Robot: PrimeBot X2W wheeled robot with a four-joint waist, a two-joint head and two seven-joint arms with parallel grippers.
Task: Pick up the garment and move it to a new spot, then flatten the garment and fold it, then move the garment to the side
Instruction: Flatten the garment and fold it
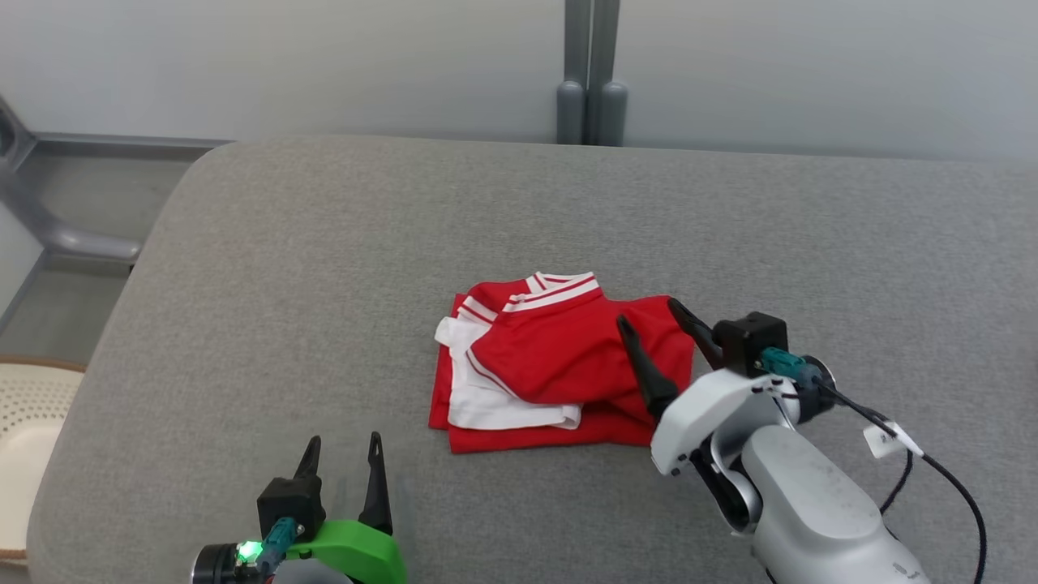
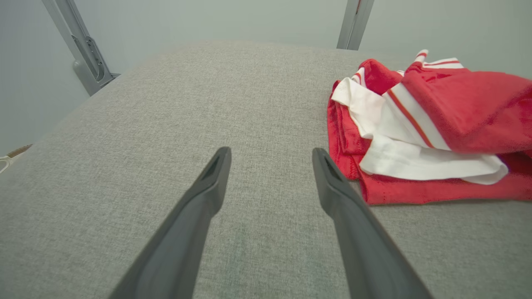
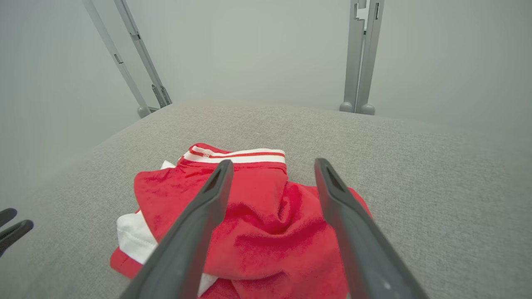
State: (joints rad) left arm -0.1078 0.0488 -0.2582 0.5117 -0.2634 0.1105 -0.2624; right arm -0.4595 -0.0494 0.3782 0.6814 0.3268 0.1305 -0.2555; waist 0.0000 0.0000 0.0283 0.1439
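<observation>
Centrally: one red garment (image 1: 559,365) with white panels and striped trim, folded into a loose bundle at the middle of one grey cushioned surface (image 1: 324,284). Grippers, two: right gripper (image 1: 648,312) over the garment's right edge, its two dark fingers spread with nothing clasped; left gripper (image 1: 345,440) near the front edge, well apart from the garment, likewise spread and empty. Beyond: two grey upright posts (image 1: 590,97) side by side at the far edge, and one pale perforated basket (image 1: 28,405) off the left side.
</observation>
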